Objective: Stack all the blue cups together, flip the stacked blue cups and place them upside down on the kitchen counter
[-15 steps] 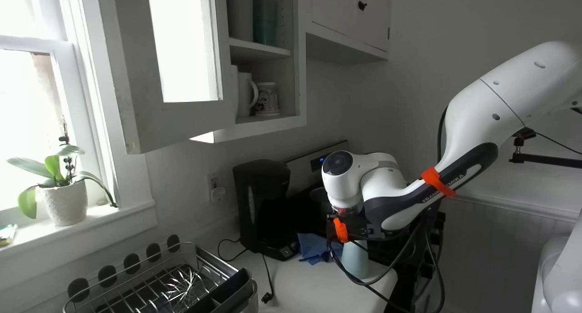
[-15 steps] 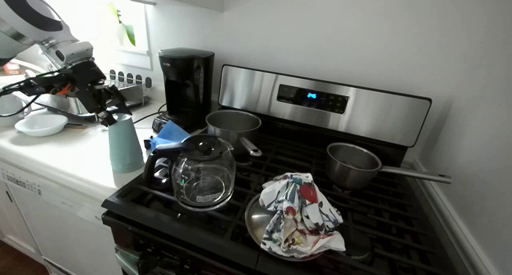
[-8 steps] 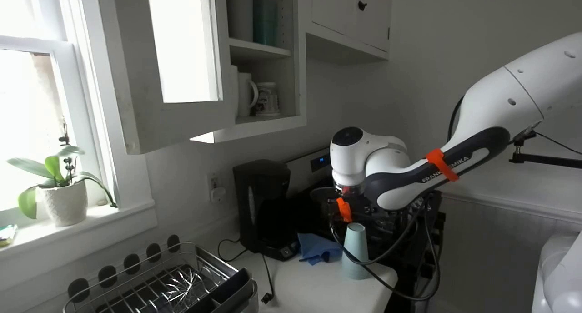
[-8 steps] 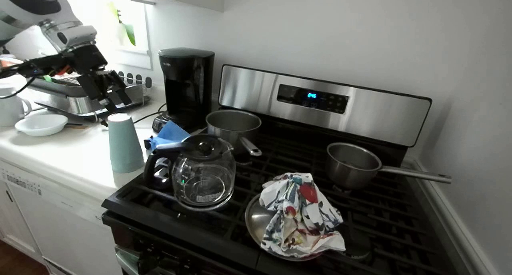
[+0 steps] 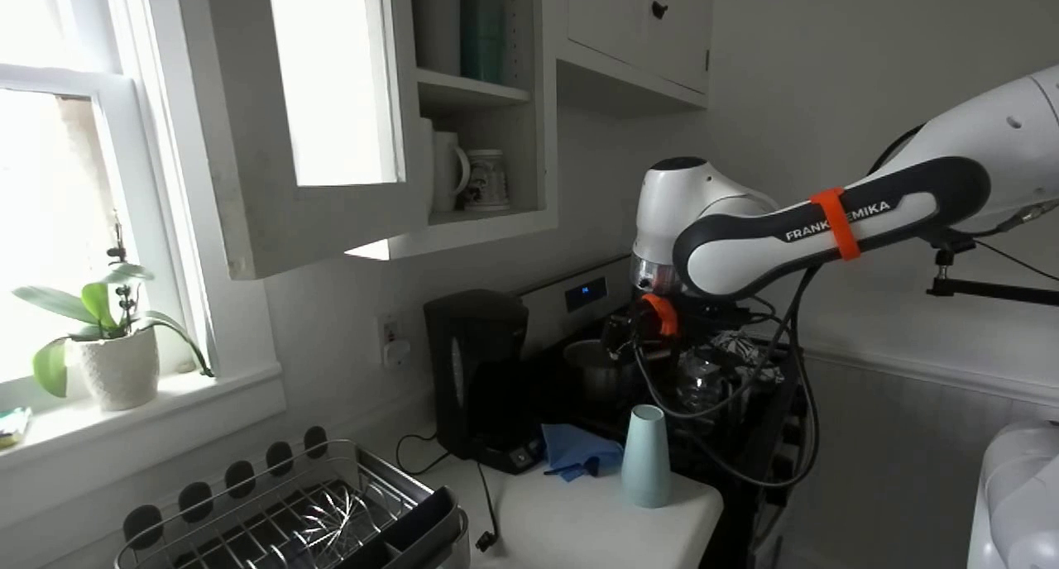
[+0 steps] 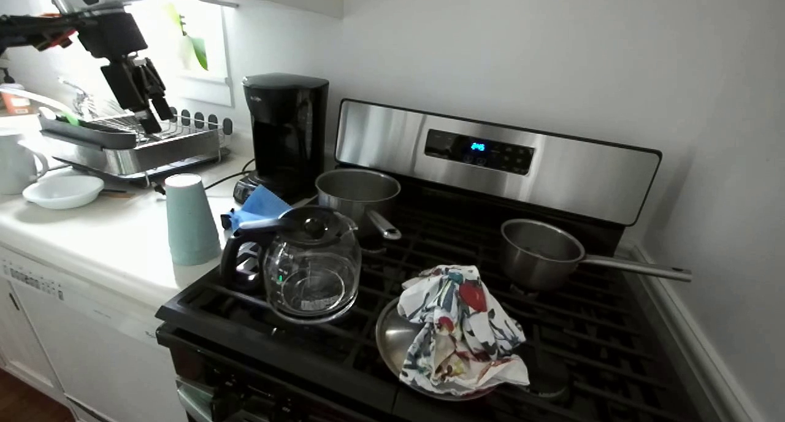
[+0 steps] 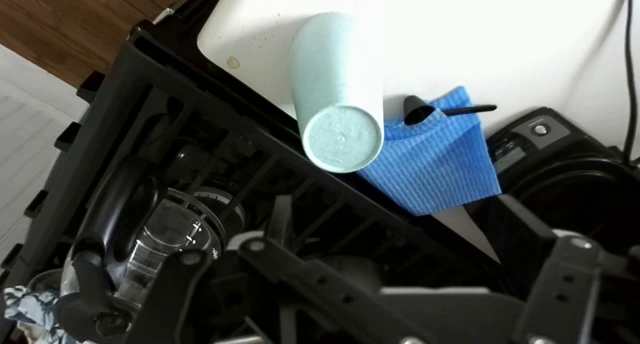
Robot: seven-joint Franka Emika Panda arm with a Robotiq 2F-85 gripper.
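Blown-out daylight at the window, dim grey wall, counter overexposed in the wrist view

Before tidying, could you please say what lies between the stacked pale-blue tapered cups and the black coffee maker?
In the wrist view, a blue striped cloth and a black scoop lie there.

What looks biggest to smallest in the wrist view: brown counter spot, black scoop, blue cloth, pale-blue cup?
1. Pale-blue cup and blue cloth: similar; unsure, since the cup reaches nearer the camera
2. Black scoop
3. Brown counter spot
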